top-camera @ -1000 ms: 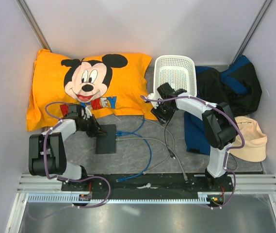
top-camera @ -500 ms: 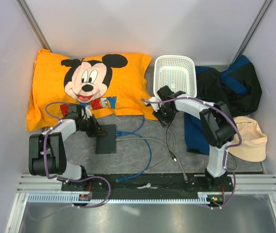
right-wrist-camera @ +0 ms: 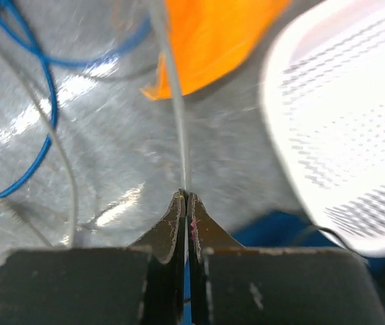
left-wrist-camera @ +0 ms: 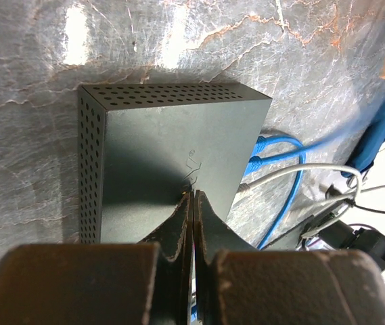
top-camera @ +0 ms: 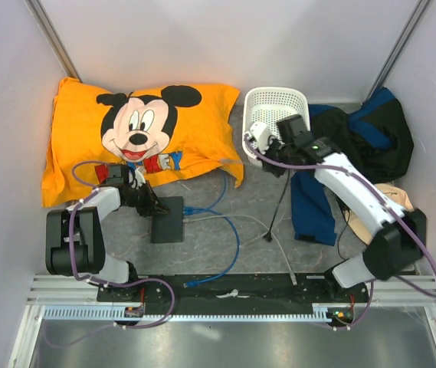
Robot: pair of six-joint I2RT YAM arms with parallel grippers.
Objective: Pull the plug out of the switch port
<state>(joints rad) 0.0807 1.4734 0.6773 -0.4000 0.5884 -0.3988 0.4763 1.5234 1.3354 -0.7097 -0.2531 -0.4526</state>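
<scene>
left tool (left-wrist-camera: 192,198): tips on switch port (left-wrist-camera: 158,135) | right tool (right-wrist-camera: 184,199): pinching grey cable (right-wrist-camera: 176,101)

The switch port (top-camera: 167,219) lies at 6 o'clock of the pillow (top-camera: 141,138), network cables (left-wrist-camera: 283,143) at its 3 o'clock edge. Basket (top-camera: 277,107): 3 o'clock of pillow. Loose cable (top-camera: 279,203): 6 o'clock of basket. Jacket (top-camera: 371,134): 3 o'clock of basket.

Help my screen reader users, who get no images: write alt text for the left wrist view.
Shut left gripper touches its fingertips to the top of a dark-grey perforated network switch on a marbled grey table. Two blue cables are plugged into its right edge, with a white cable beside them.
</scene>
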